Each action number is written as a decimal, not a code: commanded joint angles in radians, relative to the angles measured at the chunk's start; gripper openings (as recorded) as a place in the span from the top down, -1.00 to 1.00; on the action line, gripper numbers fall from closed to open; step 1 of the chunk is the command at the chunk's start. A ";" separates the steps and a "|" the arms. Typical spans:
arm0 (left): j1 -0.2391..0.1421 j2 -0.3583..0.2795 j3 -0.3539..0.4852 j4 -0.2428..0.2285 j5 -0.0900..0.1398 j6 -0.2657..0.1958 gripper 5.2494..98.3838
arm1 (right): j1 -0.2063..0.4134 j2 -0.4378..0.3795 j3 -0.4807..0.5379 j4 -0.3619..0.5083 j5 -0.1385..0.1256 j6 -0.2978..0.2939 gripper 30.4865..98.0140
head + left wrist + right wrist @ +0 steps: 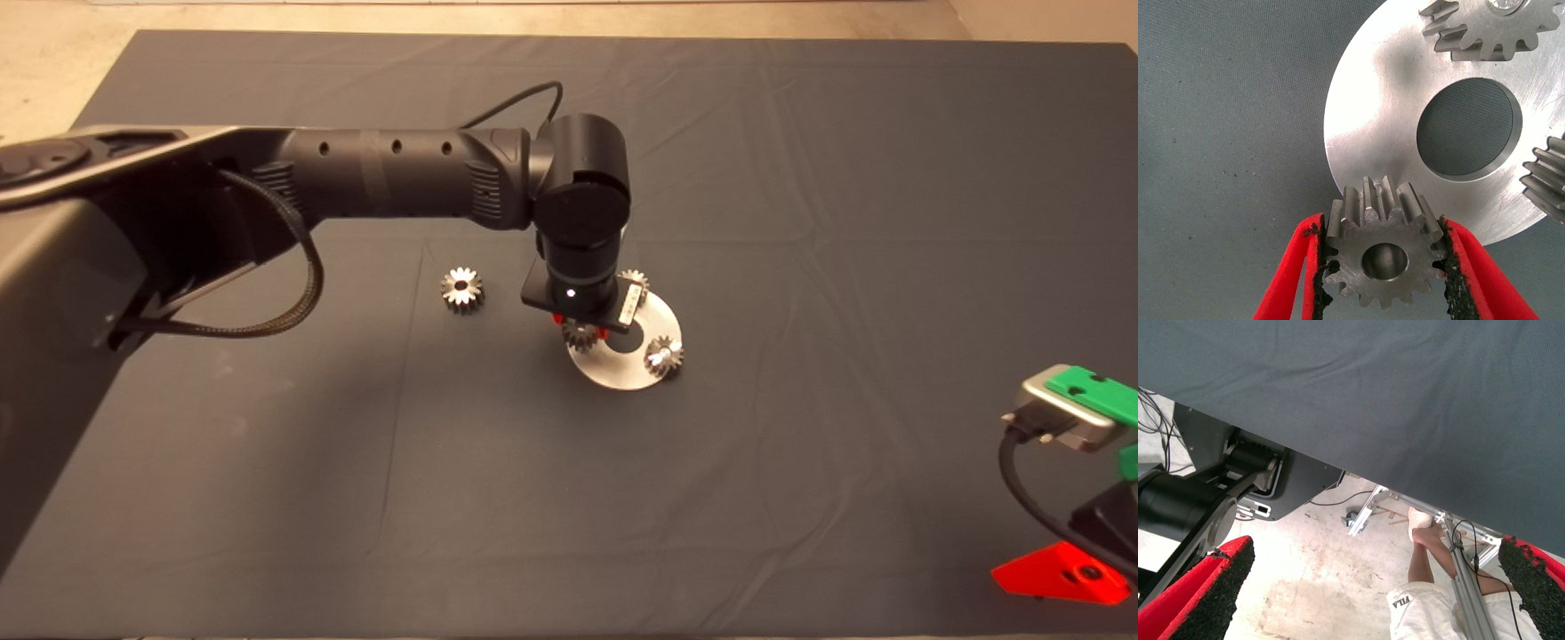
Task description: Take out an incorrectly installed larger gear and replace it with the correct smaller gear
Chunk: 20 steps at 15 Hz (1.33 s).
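Dark mat [267, 498] underneath. Far left, lying alone and well apart from the plate: seemingly the larger gear [461, 289], parked out of the way. Centre now: left gripper [581, 334] clamped on the smaller gear [1383, 257], pads biting the teeth, hole facing up, at the rim of the silver plate [613, 373], probably for seating. Beside it, two mounted gears [664, 355]. Far right, right gripper [1371, 600] idle off the mat's edge, spread wide, gripping nothing.

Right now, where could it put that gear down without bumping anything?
Wide bare mat lies between the round plate and the parked right gripper; also behind the plate and left of the loose gear. It is crowded at the plate, where the left gripper grips a gear beside two others.
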 commanded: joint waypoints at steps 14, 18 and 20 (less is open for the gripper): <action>-0.011 0.006 0.005 -0.015 0.041 0.022 0.37 | 0.014 -0.001 0.005 0.035 -0.055 0.002 -0.97; -0.011 0.006 0.015 -0.018 0.054 0.022 0.37 | 0.014 -0.001 0.007 0.035 -0.055 0.002 -0.97; -0.012 0.006 0.020 -0.018 0.087 0.022 0.37 | 0.014 -0.001 0.007 0.035 -0.055 0.002 -0.97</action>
